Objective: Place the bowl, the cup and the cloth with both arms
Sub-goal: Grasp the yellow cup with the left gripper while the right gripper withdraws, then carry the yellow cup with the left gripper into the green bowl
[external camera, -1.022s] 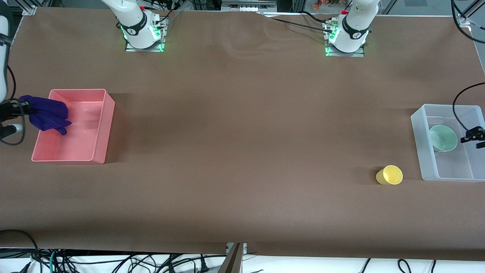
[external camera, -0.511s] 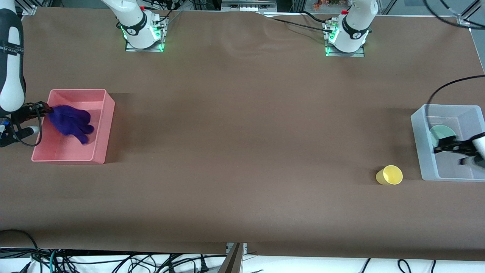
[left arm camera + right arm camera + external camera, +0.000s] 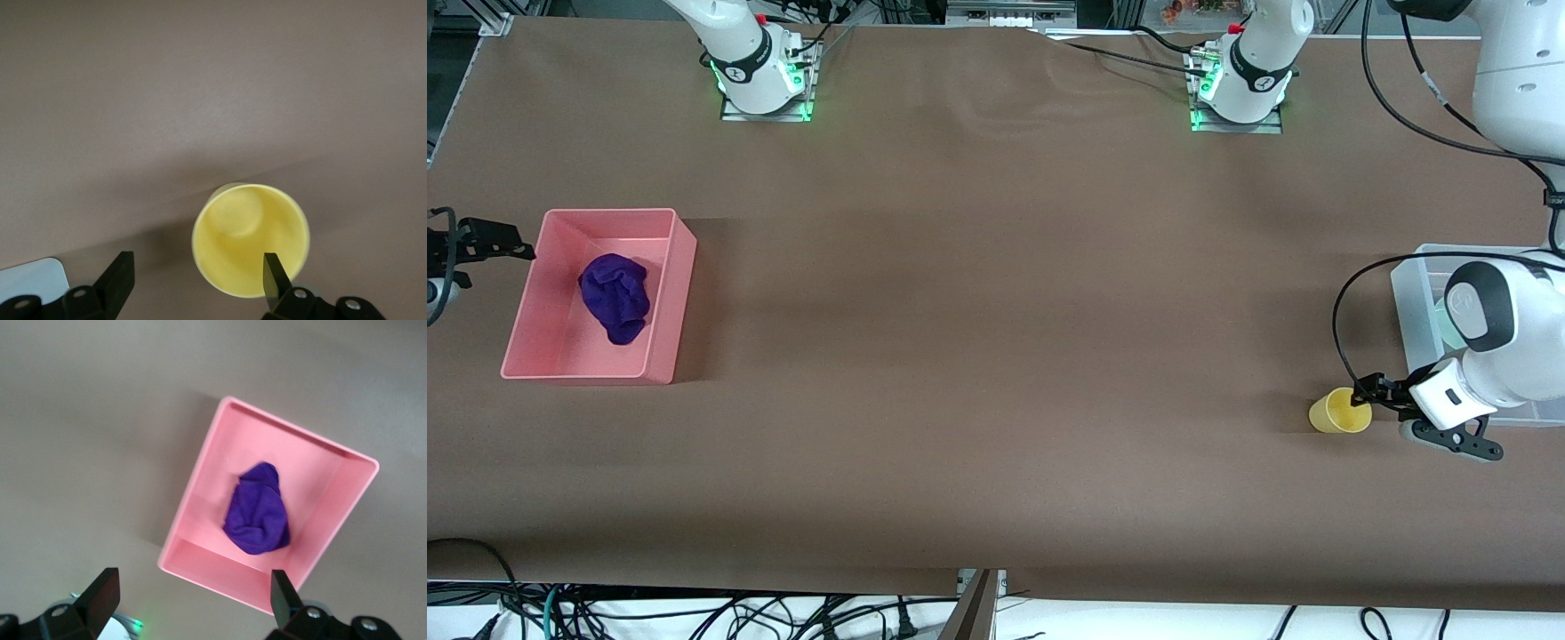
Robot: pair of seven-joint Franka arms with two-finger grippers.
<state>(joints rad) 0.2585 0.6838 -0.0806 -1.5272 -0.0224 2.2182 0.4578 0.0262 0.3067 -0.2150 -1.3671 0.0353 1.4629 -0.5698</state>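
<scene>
Right hand (image 3: 511,249) above the desk, just beside the pink tray (image 3: 663,293), fingers spread wide and holding nothing. Purple cloth (image 3: 615,297) lies bunched inside the tray. Yellow cup (image 3: 1336,412) upright on the desk, near the clear bin (image 3: 1409,311). Left hand (image 3: 1365,391) at the cup's mouth, fingers wide, one apparently inside the rim. Green bowl (image 3: 1442,327) in the bin, mostly hidden by the arm.
</scene>
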